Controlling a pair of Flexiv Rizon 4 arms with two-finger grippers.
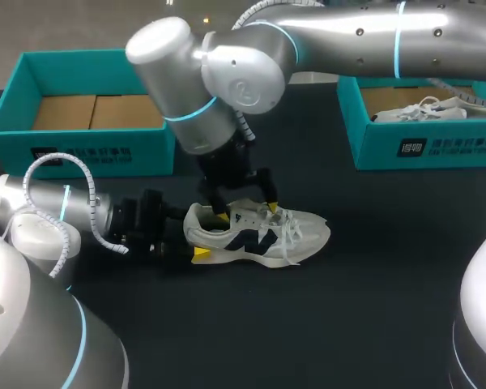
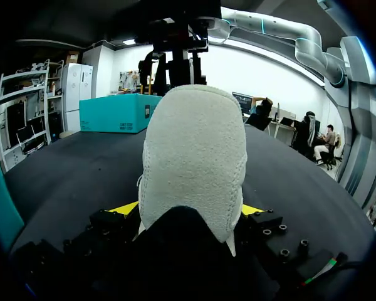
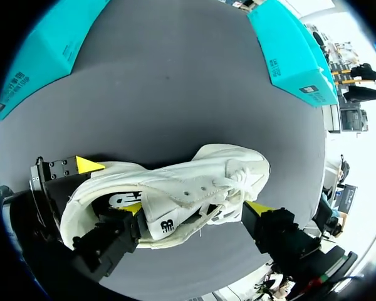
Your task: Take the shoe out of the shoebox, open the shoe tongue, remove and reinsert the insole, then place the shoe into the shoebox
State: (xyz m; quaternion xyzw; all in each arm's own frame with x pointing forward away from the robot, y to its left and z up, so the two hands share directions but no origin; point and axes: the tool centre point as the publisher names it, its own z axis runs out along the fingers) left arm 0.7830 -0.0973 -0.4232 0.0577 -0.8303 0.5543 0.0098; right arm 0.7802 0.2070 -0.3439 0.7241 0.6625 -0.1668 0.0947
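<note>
A white shoe (image 1: 259, 231) with a navy logo stands upright on the black table, toe to the right. My left gripper (image 1: 193, 240) is shut on its heel. In the left wrist view the heel (image 2: 194, 157) fills the gap between the two yellow tips of that gripper (image 2: 189, 210). My right gripper (image 1: 245, 209) comes down from above and stands open over the shoe. One finger is in the shoe's opening and the other is by the laces. In the right wrist view the tongue and laces (image 3: 229, 182) lie between that gripper's (image 3: 195, 210) fingers.
A teal shoebox (image 1: 81, 150) with a bare cardboard floor stands at the back left. A second teal box (image 1: 425, 146) at the back right holds another white shoe (image 1: 417, 109). The black table (image 1: 324, 316) stretches out in front of the shoe.
</note>
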